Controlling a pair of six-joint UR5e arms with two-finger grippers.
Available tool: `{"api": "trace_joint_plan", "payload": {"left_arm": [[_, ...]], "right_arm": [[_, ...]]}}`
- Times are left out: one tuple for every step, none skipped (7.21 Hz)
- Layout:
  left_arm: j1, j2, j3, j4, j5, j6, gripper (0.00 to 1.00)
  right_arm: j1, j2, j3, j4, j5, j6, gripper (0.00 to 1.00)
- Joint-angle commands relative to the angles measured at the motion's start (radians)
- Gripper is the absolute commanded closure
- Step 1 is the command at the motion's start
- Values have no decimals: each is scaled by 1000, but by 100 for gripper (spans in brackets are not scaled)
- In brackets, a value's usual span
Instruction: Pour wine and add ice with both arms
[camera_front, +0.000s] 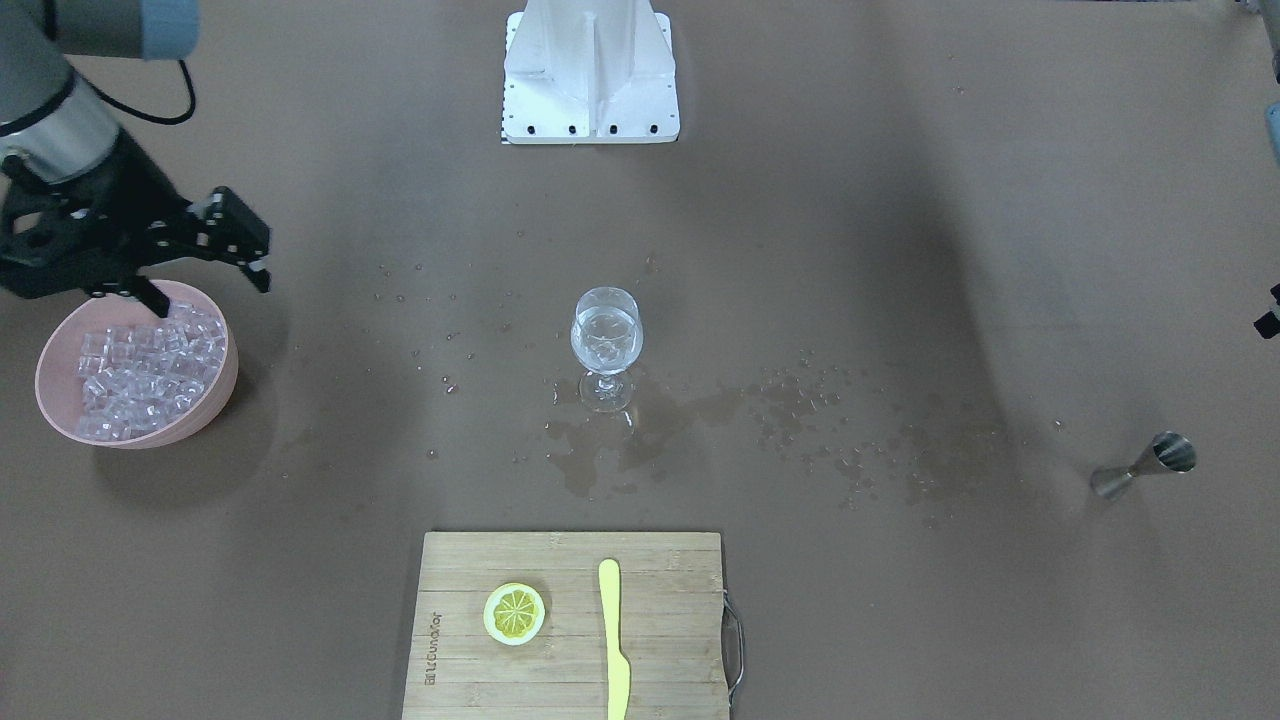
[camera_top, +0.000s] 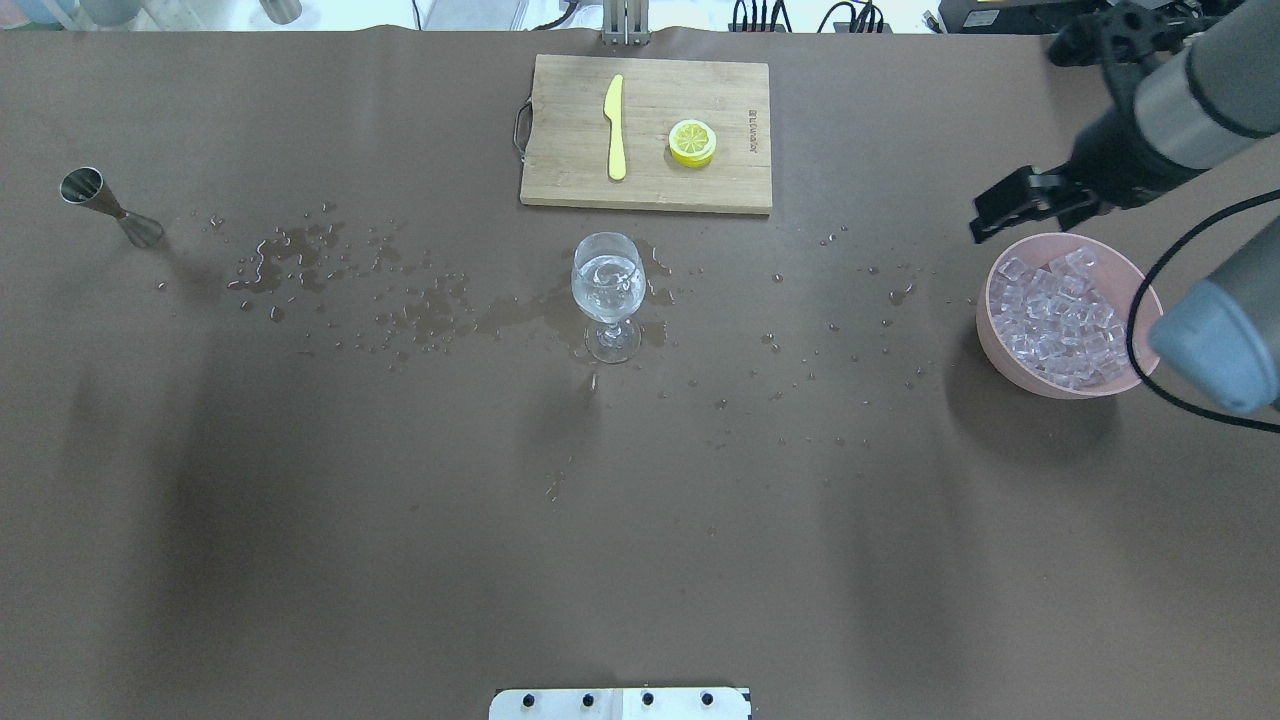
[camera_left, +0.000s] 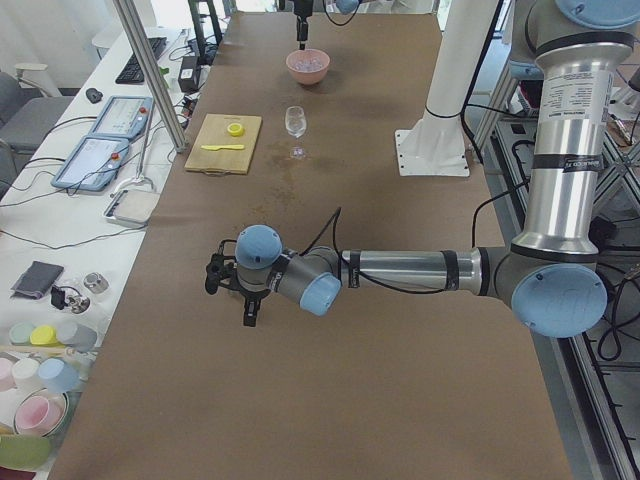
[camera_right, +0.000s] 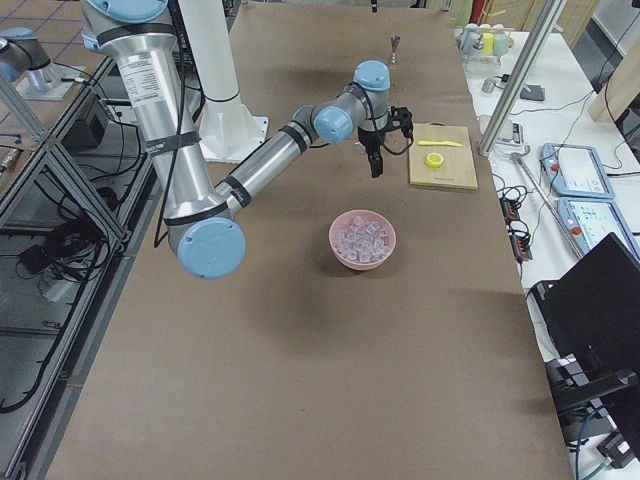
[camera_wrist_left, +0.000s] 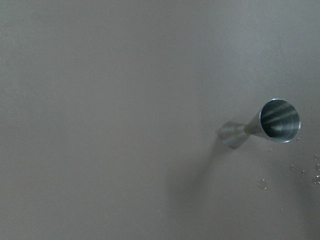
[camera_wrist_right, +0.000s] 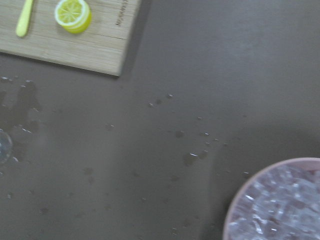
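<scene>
A wine glass (camera_front: 606, 345) stands mid-table with clear wine and a few ice cubes in it; it also shows in the overhead view (camera_top: 607, 290). More ice (camera_front: 140, 365) fills a pink bowl (camera_top: 1000, 350). My right gripper (camera_front: 205, 280) is open and empty, and hangs well above the bowl's rim on the side toward the cutting board (camera_top: 1030, 215). My left gripper (camera_left: 232, 300) hovers over bare table near a steel jigger (camera_wrist_left: 260, 125). It is open.
A bamboo cutting board (camera_front: 660, 640) carries a lemon slice (camera_front: 514, 612) and a yellow knife (camera_front: 612, 640). The jigger (camera_top: 105, 205) stands at the table's left end. Spilled drops and puddles (camera_front: 800, 420) spread around the glass. The white base block (camera_front: 590, 75) is behind.
</scene>
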Motion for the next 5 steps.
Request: {"api": "trace_joint_plan", "payload": {"left_arm": [[-39, -27, -13, 258, 24, 339, 2], [-74, -41, -13, 303, 61, 462, 2], [-90, -23, -11, 305, 59, 477, 2], [-113, -23, 6, 305, 56, 418, 2], [-113, -23, 13, 302, 59, 346, 2]], "right_arm": [[267, -167, -54, -57, 115, -488, 0], [334, -179, -83, -153, 99, -680, 0], [384, -173, -142, -195, 86, -826, 0], [408, -174, -193, -195, 85, -887, 0], [409, -174, -215, -194, 83, -916, 0]]}}
